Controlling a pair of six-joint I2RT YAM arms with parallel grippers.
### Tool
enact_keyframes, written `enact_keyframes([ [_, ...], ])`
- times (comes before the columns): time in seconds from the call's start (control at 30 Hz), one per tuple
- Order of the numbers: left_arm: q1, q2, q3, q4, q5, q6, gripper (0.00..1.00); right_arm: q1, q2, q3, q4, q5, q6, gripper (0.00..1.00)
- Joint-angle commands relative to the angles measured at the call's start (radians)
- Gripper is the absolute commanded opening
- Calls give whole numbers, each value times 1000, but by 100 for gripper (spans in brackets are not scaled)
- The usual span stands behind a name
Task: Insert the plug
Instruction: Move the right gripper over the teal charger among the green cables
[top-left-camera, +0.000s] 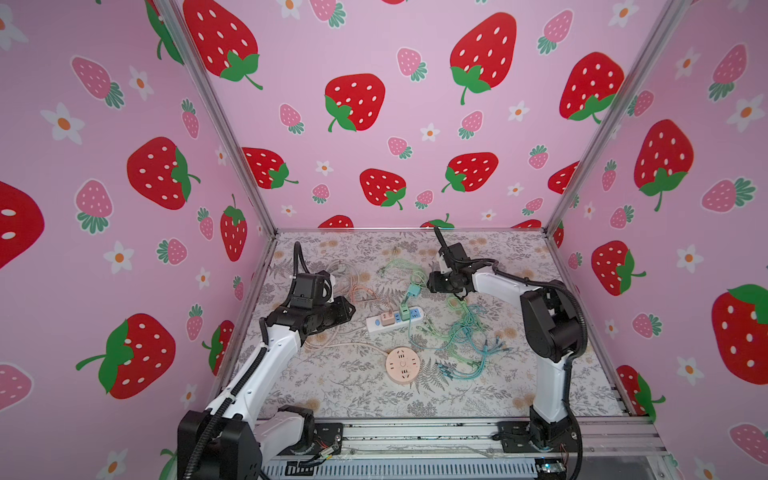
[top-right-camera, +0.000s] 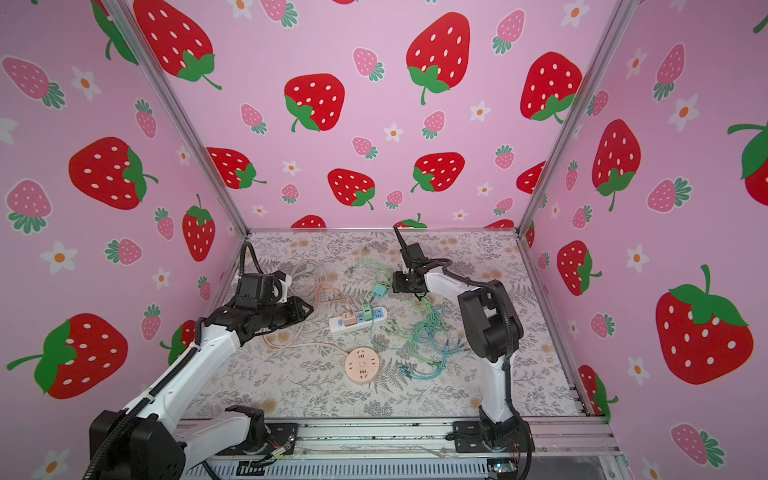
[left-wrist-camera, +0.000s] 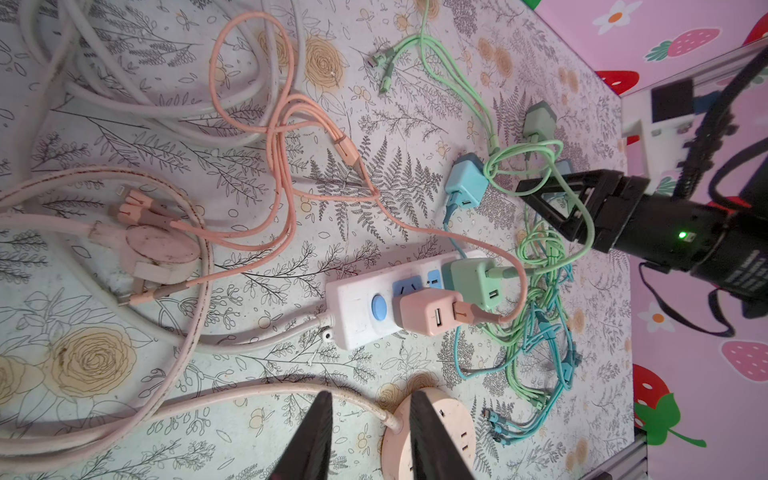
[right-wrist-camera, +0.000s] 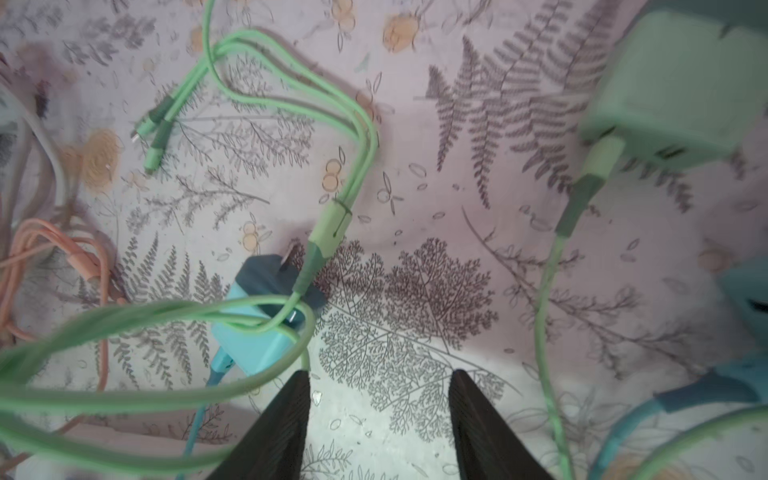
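Leftmost, the left arm (top-left-camera: 277, 353) hangs over the pink cable (left-wrist-camera: 347, 150) pile, left jaws a bit apart with nothing in them; next along is the white power strip (top-left-camera: 375, 323) on the counter (top-left-camera: 332, 390), with the pink adapter (top-left-camera: 387, 318) and green adapter (top-left-camera: 403, 312) already seated and the blue sockets beside them free; then the loose blue plug (top-left-camera: 412, 291), lying on its side just behind the strip, dark pronged end aimed at the back wall, USB face toward the strip (a green cable (right-wrist-camera: 124, 316) loops right over it, annoying); the right arm (top-left-camera: 498, 286) is clearly nearer, right jaws spread and empty, plug just ahead and off to one side; I'd guess it needs centring first, then the prongs turned down.
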Motion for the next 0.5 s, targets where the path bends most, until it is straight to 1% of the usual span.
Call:
enact_keyframes([
  [0.0, 8, 1, 25, -8, 4, 18, 35, 15, -28, -37, 59, -7, 54, 57],
  [0.07, 10, -2, 20, -5, 1, 17, 35, 27, -27, -47, 80, -38, 70, 57],
  [0.2, 11, -1, 15, -1, 2, 18, 35, 68, -16, -55, 155, -62, 128, 60],
  [0.33, 12, -1, 16, -1, 7, 19, 35, 89, 40, 3, 170, -43, 169, 59],
  [0.47, 17, -13, 13, -12, 2, 25, 35, 89, 111, 85, 139, -25, 171, 58],
])
